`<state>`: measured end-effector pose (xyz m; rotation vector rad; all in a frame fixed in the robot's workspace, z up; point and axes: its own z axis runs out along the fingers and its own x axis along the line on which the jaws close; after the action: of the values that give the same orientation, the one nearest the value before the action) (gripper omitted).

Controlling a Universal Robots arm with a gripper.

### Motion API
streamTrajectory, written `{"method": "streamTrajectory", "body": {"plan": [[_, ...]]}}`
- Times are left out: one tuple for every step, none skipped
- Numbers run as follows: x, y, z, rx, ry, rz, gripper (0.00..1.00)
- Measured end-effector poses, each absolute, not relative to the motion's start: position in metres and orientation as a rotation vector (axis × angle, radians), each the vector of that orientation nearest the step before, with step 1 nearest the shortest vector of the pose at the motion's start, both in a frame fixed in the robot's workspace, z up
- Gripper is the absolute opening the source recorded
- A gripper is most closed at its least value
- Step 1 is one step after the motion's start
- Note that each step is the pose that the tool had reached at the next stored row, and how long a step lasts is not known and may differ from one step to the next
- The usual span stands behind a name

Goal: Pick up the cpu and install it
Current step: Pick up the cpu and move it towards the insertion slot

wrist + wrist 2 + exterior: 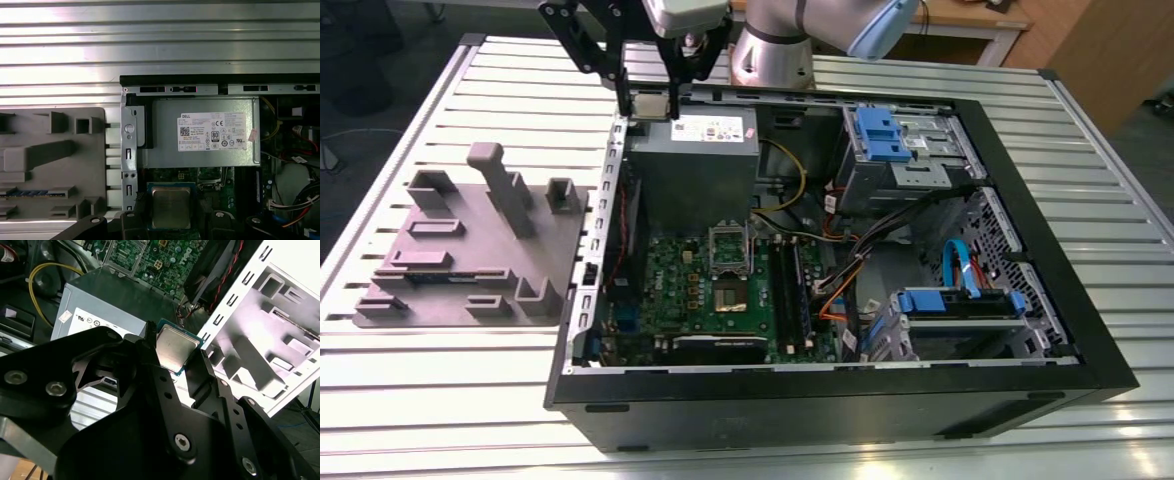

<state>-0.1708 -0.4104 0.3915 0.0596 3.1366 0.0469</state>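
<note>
Beneath me, the ribbed metal counter point(440, 390) carries an open black computer case point(827, 415) and, just beside it, a grey holder block point(460, 262).

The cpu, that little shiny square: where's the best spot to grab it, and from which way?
Probably by its two opposite thin edges, coming in from the sides. The cpu is flat and thin, so its rim is the only real grip. The hand holds it that way here, pinching both edges with the metal top left bare.
</note>
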Motion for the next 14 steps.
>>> {"method": "streamTrajectory", "body": {"plan": [[-0.1704, -0.4104, 0.3916, 0.060, 3.137, 0.047, 0.47], [-0.1700, -0.4104, 0.3916, 0.060, 3.137, 0.047, 0.47], [-0.1696, -0.4104, 0.3916, 0.060, 3.137, 0.047, 0.47], [-0.1692, -0.4104, 0.3916, 0.060, 3.137, 0.047, 0.47], [-0.1687, -0.4104, 0.3915, 0.060, 3.137, 0.047, 0.47], [-0.1683, -0.4104, 0.3916, 0.060, 3.137, 0.047, 0.47], [-0.1679, -0.4104, 0.3916, 0.060, 3.137, 0.047, 0.47], [-0.1675, -0.4104, 0.3916, 0.060, 3.137, 0.047, 0.47], [-0.1670, -0.4104, 0.3916, 0.060, 3.137, 0.047, 0.47], [-0.1666, -0.4104, 0.3915, 0.060, 3.137, 0.047, 0.47], [-0.1662, -0.4104, 0.3916, 0.060, 3.137, 0.047, 0.47], [-0.1658, -0.4104, 0.3916, 0.060, 3.137, 0.047, 0.47], [-0.1654, -0.4104, 0.3916, 0.060, 3.137, 0.047, 0.47], [-0.1649, -0.4104, 0.3916, 0.060, 3.137, 0.047, 0.47]]}}
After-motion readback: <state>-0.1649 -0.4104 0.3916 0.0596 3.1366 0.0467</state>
